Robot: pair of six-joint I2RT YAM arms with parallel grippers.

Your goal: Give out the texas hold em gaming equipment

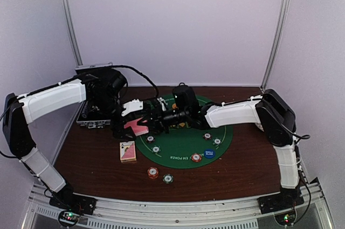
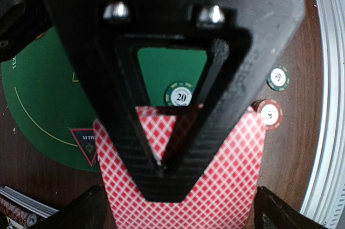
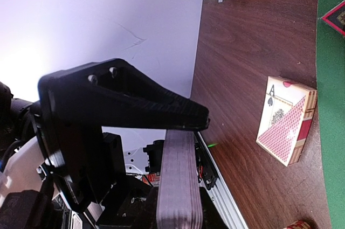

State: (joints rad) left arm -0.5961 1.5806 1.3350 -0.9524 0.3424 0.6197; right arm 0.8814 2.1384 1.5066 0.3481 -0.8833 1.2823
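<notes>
My left gripper (image 1: 128,126) is open at a deck of pink-backed cards (image 1: 140,127), held by my right gripper above the left edge of the green felt mat (image 1: 183,148). In the left wrist view one finger (image 2: 161,186) is in front of the deck's checked back (image 2: 226,186). My right gripper (image 1: 153,117) reaches in from the right. Its upper finger (image 3: 135,105) touches the end of the deck (image 3: 180,186), seen edge-on; its lower finger is hidden. Striped chips lie on the mat (image 1: 197,157) and off it (image 1: 153,172). A blue disc (image 1: 209,153) and a red triangle (image 2: 84,143) lie on the mat.
A card box showing an ace (image 1: 128,151) lies on the wood left of the mat, and also shows in the right wrist view (image 3: 285,118). The black silver-edged case (image 1: 92,117) sits at the back left. A green chip (image 1: 168,178) lies near the front edge.
</notes>
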